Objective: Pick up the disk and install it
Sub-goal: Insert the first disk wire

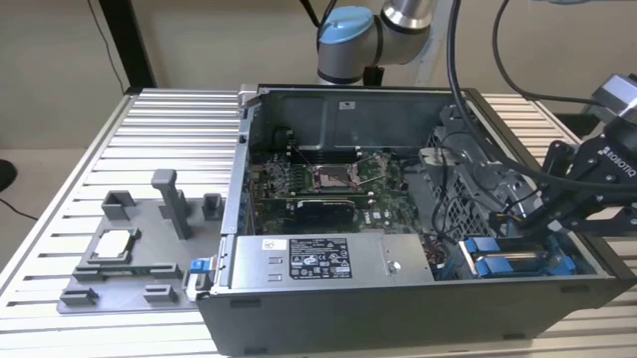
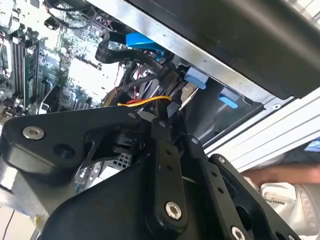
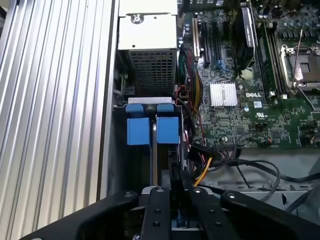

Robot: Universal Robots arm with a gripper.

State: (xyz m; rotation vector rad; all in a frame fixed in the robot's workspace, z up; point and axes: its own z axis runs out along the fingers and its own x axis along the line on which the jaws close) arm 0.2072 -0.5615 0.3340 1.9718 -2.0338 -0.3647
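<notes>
Two blue-framed drive carriers (image 3: 167,131) sit side by side in the drive bay (image 1: 509,262) at the case's front corner, on the exterior view's right. Their blue tabs are level with each other. The disk is one of them, and I cannot tell which. My gripper (image 3: 177,176) hangs just above the bay, in line with the carrier nearer the motherboard. It is shut, with nothing visible between the fingers (image 2: 161,131). In the exterior view the gripper (image 1: 538,224) reaches down over the bay's far end.
The open computer case (image 1: 249,149) lies on a ribbed metal table (image 1: 159,134). A grey power supply box (image 1: 329,257) fills its front, with the motherboard (image 1: 329,186) behind. Loose cables (image 3: 210,160) run beside the bay. A grey fixture plate (image 1: 119,276) with a small silver chip (image 1: 110,245) lies at the exterior view's left.
</notes>
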